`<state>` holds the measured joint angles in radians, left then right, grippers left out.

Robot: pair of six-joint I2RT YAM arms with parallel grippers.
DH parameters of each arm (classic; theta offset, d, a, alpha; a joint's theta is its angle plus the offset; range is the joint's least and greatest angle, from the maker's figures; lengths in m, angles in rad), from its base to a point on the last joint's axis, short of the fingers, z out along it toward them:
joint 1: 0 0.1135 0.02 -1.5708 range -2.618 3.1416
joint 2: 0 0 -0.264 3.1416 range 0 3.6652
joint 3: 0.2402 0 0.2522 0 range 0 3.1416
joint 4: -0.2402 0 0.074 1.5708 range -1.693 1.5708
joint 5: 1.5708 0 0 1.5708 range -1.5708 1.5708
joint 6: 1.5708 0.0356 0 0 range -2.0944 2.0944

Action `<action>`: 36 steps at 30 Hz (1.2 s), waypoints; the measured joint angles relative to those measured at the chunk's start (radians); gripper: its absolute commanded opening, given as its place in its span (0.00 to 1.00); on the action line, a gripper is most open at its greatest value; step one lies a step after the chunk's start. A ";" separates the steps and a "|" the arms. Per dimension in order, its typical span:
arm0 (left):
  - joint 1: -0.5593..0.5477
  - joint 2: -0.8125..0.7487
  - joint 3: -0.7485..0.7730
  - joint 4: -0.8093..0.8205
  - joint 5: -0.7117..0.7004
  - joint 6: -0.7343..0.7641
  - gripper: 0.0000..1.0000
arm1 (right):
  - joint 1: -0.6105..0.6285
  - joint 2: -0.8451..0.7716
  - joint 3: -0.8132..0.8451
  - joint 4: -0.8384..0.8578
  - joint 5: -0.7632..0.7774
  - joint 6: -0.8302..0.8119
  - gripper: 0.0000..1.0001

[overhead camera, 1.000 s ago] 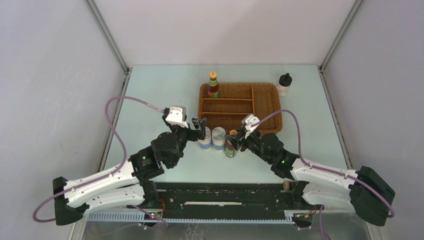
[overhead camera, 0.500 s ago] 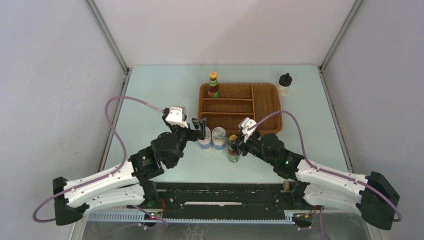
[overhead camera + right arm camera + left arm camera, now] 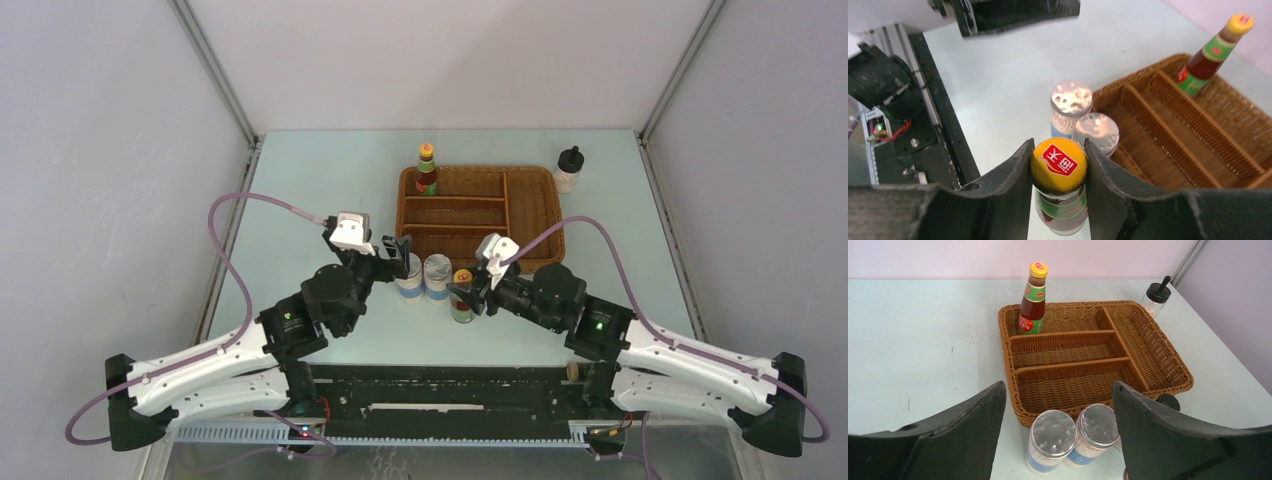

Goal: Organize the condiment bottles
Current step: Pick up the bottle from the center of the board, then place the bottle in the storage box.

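Clamping the yellow cap of a dark glass sauce bottle [image 3: 1062, 212], my right gripper [image 3: 1058, 152] holds it near the brown wicker tray [image 3: 530, 205]; its wrist view shows the cap's red logo. My left gripper [image 3: 1059, 390] stands released.

Bright, even, diffuse light fills every view; shadows on the pale table [image 3: 300, 180] are faint and soft. The shakers [image 3: 1071, 97] glint on their metal tops (small speckled highlights). Close to the wrist cameras the dark fingers [image 3: 1003, 200] blur, while the sauce bottle [image 3: 1058, 165] is sharp.
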<state>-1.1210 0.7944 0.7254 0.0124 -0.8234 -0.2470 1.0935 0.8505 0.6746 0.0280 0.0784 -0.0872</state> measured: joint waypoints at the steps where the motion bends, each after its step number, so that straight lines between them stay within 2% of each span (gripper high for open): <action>1: 0.000 0.000 0.000 -0.001 -0.003 0.000 0.82 | 0.003 -0.006 0.018 -0.008 0.003 -0.005 0.00; 5: 0.000 0.000 0.000 -0.002 -0.006 0.000 0.81 | 0.004 -0.005 0.088 -0.012 0.024 -0.029 0.00; 9: 0.000 -0.003 0.000 -0.010 -0.013 0.000 0.81 | -0.050 0.041 0.158 -0.008 0.012 -0.042 0.00; 15: 0.000 -0.007 0.000 -0.016 -0.013 0.003 0.81 | -0.224 0.149 0.238 0.014 -0.059 -0.040 0.00; 21: 0.000 -0.010 0.000 -0.016 -0.013 0.011 0.81 | -0.436 0.330 0.365 0.049 -0.172 -0.015 0.00; 24: 0.001 -0.009 0.000 -0.016 -0.013 0.020 0.82 | -0.502 0.402 0.416 0.074 -0.209 -0.008 0.00; 36: 0.041 0.009 0.000 0.021 0.017 0.031 0.81 | -0.674 0.719 0.606 0.206 -0.326 0.043 0.00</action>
<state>-1.0801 0.8036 0.7258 0.0334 -0.8066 -0.2157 0.4198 1.5692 1.2804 0.2340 -0.2478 -0.0441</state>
